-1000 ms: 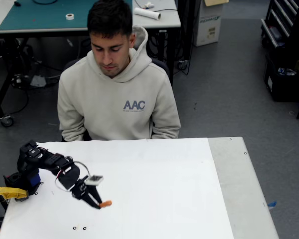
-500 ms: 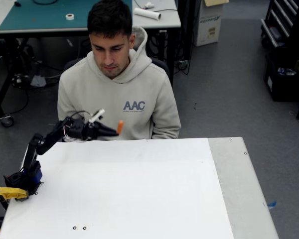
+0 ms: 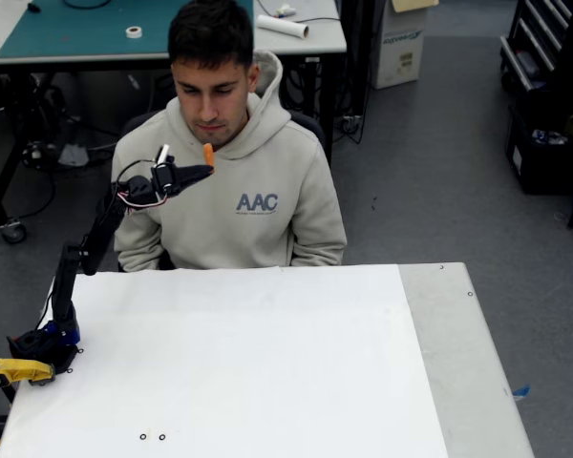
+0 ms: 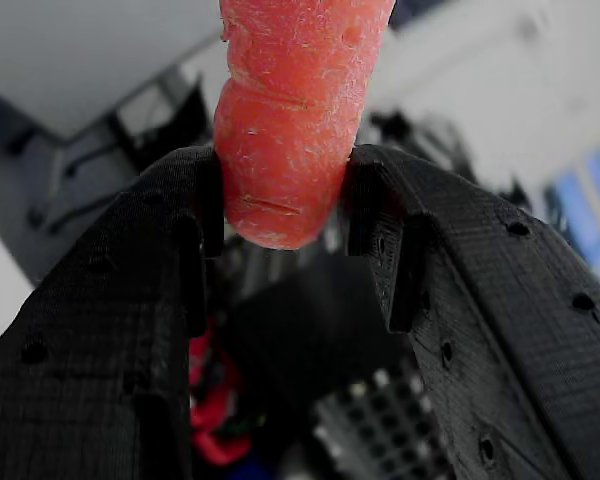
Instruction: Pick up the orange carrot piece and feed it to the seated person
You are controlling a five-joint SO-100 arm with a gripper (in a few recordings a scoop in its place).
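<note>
White counter [image 3: 267,363] down below, and we've got the claw [image 3: 203,168] raised in front of the seated person [image 3: 227,181], pinching the orange carrot piece [image 3: 208,155] upright at its tips, just under the chin.

seated person [image 3: 224,172] behind table [image 3: 267,363] | carrot piece [image 3: 208,155] in end effector [image 3: 203,166] before chest

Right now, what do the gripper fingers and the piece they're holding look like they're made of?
Gripper fingers: matte black plastic, likely 3D-printed, judging by the fine woven-looking surface texture and small round holes. Orange carrot piece: looks like real carrot, dull orange skin with shallow cross-ridges and pale fuzzy flecks, rounded end. Also visible as a small orange stick in the fixed view.
</note>
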